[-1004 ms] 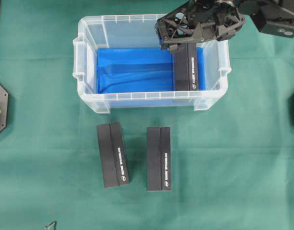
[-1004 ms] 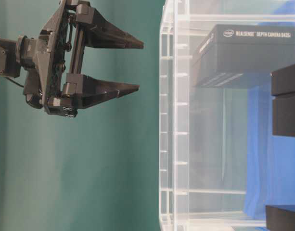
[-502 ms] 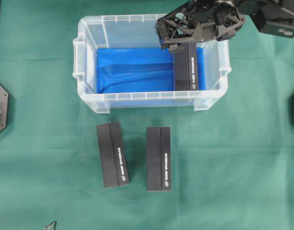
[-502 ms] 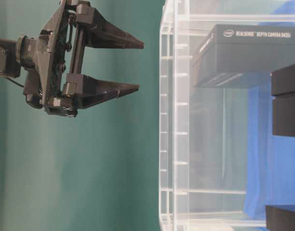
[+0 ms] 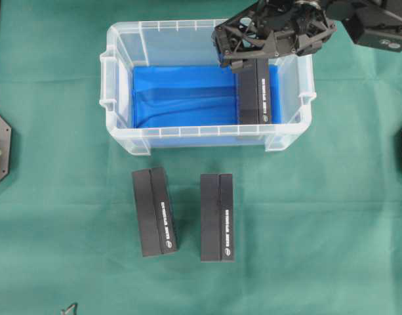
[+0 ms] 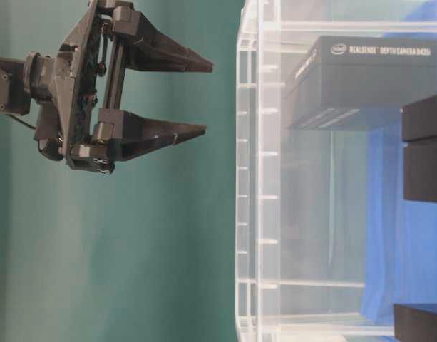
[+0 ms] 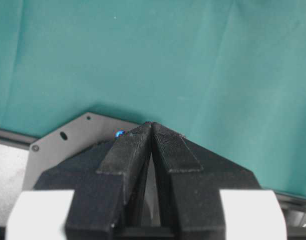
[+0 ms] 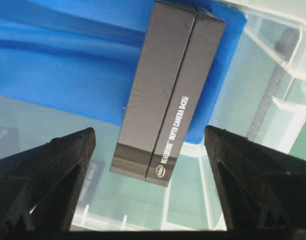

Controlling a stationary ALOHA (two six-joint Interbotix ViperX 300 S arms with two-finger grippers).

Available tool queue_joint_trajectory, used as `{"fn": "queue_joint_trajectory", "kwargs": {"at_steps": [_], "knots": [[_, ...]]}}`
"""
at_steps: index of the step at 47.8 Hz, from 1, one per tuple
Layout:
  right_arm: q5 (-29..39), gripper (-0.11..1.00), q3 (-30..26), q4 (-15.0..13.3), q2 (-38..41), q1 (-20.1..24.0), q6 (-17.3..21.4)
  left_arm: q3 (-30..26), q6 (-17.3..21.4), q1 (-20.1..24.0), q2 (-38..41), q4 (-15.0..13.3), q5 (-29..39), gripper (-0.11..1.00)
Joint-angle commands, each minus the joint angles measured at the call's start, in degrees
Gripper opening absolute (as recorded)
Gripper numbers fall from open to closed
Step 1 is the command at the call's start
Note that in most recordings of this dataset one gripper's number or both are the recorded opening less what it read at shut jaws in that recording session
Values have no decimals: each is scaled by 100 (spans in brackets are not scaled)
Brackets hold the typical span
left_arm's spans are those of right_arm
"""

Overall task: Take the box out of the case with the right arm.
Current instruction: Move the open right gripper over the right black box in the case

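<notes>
A green cloth (image 5: 332, 216) covers the table, and on it sits the clear case (image 5: 125, 141) with its blue sheet (image 5: 181, 95) on the bottom. The right arm (image 5: 378, 23) reaches in from the far right corner, its claw (image 5: 243, 56) hanging above the case's far rim with the jaws spread wide and nothing between them. The box (image 5: 255, 95) lies flat inside the case at its right end, directly under that claw and apart from it. Two more black boxes, one (image 5: 154, 210) beside the other (image 5: 217, 217), lie on the cloth in front of the case. The left claw (image 7: 152, 131) is pinched together, holding nothing.
</notes>
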Motion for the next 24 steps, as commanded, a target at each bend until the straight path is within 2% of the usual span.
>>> {"fn": "queue_joint_trajectory", "kwargs": {"at_steps": [1, 24], "knots": [[-9, 88, -105, -18, -79, 18, 9, -53, 18, 9, 35, 26, -26, 3], [-53, 88, 53, -18, -79, 26, 114, -53, 18, 9, 44, 26, -26, 3]]}}
